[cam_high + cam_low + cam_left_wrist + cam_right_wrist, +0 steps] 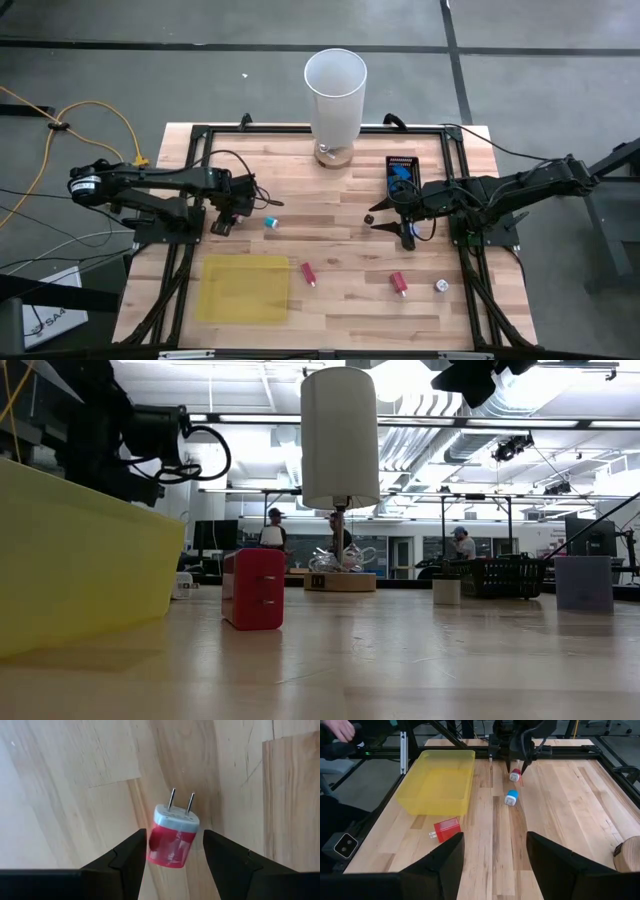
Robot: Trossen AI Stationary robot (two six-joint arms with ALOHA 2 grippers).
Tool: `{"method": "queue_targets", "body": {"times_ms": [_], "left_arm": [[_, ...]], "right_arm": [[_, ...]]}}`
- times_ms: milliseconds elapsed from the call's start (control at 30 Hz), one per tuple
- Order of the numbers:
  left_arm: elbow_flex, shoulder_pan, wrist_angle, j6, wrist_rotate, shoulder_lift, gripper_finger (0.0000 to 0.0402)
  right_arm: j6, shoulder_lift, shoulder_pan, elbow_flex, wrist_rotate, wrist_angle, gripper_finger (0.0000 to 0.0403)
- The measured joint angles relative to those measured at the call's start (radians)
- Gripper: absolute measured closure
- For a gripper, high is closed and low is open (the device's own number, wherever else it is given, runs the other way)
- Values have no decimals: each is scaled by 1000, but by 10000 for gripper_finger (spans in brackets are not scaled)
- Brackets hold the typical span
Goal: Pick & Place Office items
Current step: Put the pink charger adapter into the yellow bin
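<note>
on the wooden counter (340, 230) i count five small office items lying free, and one more between the jaws of the left gripper (173, 851).

the left gripper is open over a small red plug adapter (172, 840) with a pale blue-white face and two metal pins. in the left wrist view its red body sits between the two dark fingers (131, 855), on the wood. the jaws are not yet closed on it. in the high view this gripper (222, 222) is at the left part of the counter, behind the yellow tray.

just beside it, toward the middle, lies one blue plug (270, 223). in front, near the yellow tray (243, 288), lies one red plug (308, 272). further right there is one more red piece (398, 283) and one whitish round piece (440, 286) near it. one small dark piece (369, 217) lies just beside the right gripper.

the right gripper (398, 228) hangs over the right half of the counter, in front of one small black tray (403, 170). its jaws are released, with nothing between them; the right wrist view shows bare wood in the gap between its fingers (445, 862).

one tall white cylinder (335, 95) stands at the back edge, in the middle. in the low view, three persons show far in the room behind.
</note>
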Motion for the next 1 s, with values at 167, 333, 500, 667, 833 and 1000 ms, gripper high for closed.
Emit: {"method": "queue_targets", "body": {"times_ms": [167, 333, 500, 667, 833, 1000], "left_arm": [[-1, -19, 12, -1, -29, 0, 212], [-20, -27, 37, -3, -37, 0, 212], [-24, -27, 38, -16, -40, 0, 212], [-24, -27, 39, -16, -40, 0, 213], [-24, -27, 39, -17, -40, 0, 232], [-24, -27, 39, -19, -40, 0, 254]], "right_arm": [[0, 0, 0, 0, 0, 0, 201], [0, 0, 0, 0, 0, 0, 201], [0, 0, 0, 0, 0, 0, 201], [0, 0, 0, 0, 0, 0, 201], [0, 0, 0, 0, 0, 0, 201], [0, 0, 0, 0, 0, 0, 201]]}}
